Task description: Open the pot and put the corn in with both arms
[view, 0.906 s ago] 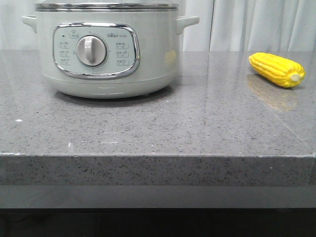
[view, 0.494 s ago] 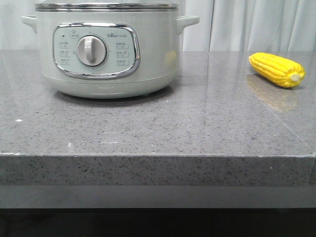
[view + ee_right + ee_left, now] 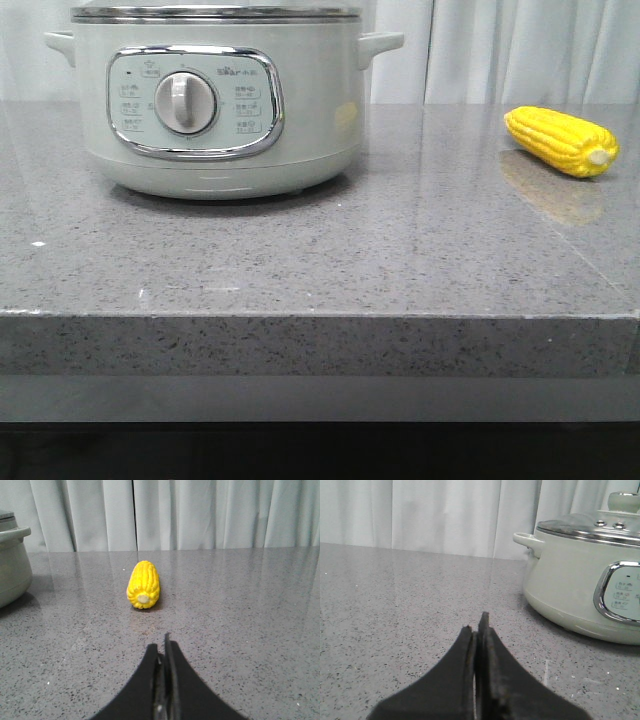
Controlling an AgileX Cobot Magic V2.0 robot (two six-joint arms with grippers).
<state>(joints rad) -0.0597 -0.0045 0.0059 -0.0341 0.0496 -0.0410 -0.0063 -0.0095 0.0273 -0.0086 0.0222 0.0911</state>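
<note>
The pale mint-green pot [image 3: 215, 105] stands at the back left of the grey counter, its dial facing me; its lid is on, as the left wrist view [image 3: 585, 595] shows. The yellow corn [image 3: 560, 141] lies on its side at the right, stub end toward the front right. Neither gripper shows in the front view. My left gripper [image 3: 477, 622] is shut and empty, low over the counter, left of the pot and well apart from it. My right gripper [image 3: 162, 642] is shut and empty, with the corn [image 3: 144, 585] lying ahead of it, stub end toward it.
The grey speckled counter [image 3: 320, 260] has its front edge near me. White curtains [image 3: 520, 50] hang behind it. The pot's side [image 3: 12, 565] shows at the edge of the right wrist view.
</note>
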